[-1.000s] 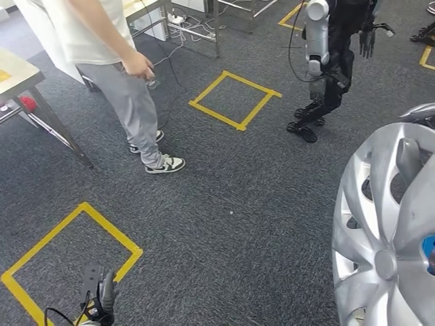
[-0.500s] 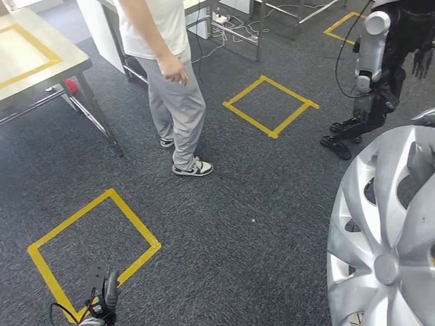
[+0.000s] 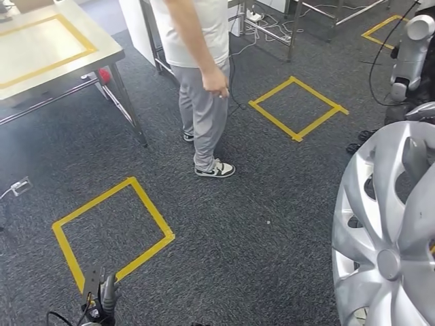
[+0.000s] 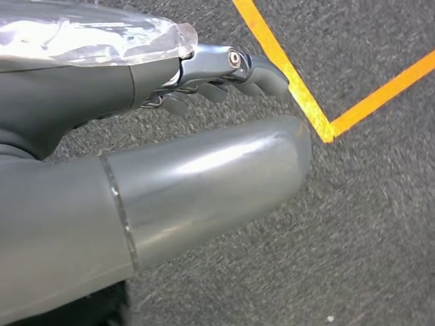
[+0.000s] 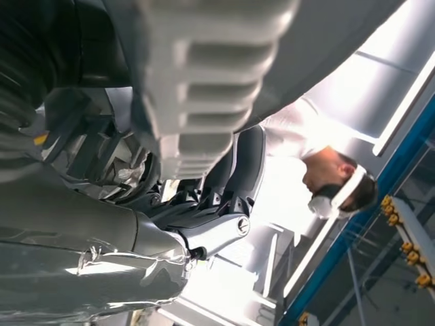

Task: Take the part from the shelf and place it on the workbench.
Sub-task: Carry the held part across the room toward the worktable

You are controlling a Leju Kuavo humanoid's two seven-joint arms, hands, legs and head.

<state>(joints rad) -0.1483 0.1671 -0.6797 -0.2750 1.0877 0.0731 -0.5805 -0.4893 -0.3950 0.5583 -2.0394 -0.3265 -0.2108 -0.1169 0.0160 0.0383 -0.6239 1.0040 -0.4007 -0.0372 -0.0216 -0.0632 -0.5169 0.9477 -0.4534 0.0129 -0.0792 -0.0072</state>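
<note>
**Ana:** Nearest the robot's body, on its right, the silver wheel cover (image 3: 389, 231) fills the lower corner of the head view. That is the part, already off the shelf. The right wrist view shows the right hand (image 5: 205, 204) with dark fingers (image 5: 241, 170) hooked around the cover's ribbed edge, so it is clamped on it.

**Ben:** And the left hand (image 3: 102, 299)?

**Ana:** It hangs low over the carpet. The fingers lie close together and slightly curled, with nothing between them and the thumb.

**Ben:** So the step in hand is carrying it to the workbench (image 3: 46, 54).

**Ana:** I judge so. The bench stands far off on the left, its top marked with a yellow tape frame. The robot should keep the cover level and close in, since a grip on one edge may let it swing.

**Ben:** What about room?

**Ana:** Just ahead lies a taped square (image 3: 113, 227) on open carpet, which is flat and safe to cross. Beyond it a person (image 3: 202, 81) stands between the robot and the farther floor, near the bench's leg (image 3: 128, 102). Another robot (image 3: 410, 61) stands far right. The free lane runs left of the person, but the bench leg and corner need watching.
</note>
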